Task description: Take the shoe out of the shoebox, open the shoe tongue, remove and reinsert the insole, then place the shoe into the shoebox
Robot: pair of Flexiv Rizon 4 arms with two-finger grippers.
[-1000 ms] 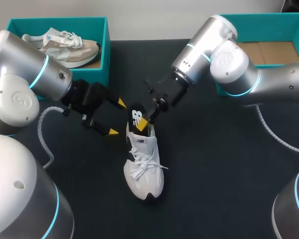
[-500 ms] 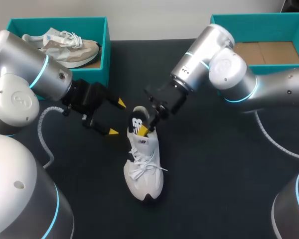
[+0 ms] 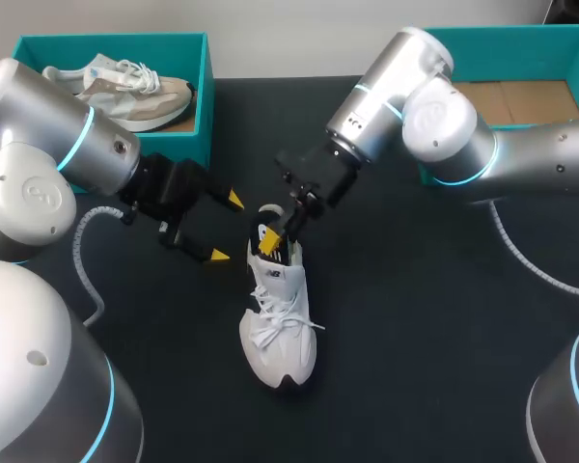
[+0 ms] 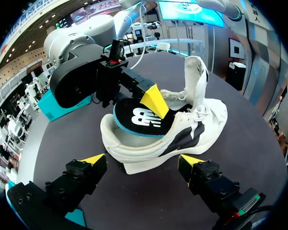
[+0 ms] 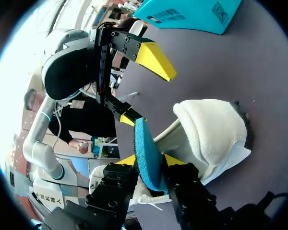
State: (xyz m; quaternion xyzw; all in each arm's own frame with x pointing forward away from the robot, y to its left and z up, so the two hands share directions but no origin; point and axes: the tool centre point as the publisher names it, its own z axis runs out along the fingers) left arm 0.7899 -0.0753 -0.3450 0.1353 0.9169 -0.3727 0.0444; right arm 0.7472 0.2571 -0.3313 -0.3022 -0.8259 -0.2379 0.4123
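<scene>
Dark matte table (image 3: 415, 338), perhaps cloth-covered, evenly lit

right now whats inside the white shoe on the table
A black insole with a blue edge sits partly in the white shoe, its heel end raised out and pinched by the right gripper. Its front end is hidden deeper in the shoe.

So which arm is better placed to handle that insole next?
Right, I'd say. The right gripper is shut on the insole at the white shoe's heel opening. The left gripper is open beside the shoe, holding nothing; it could at most steady it.
</scene>
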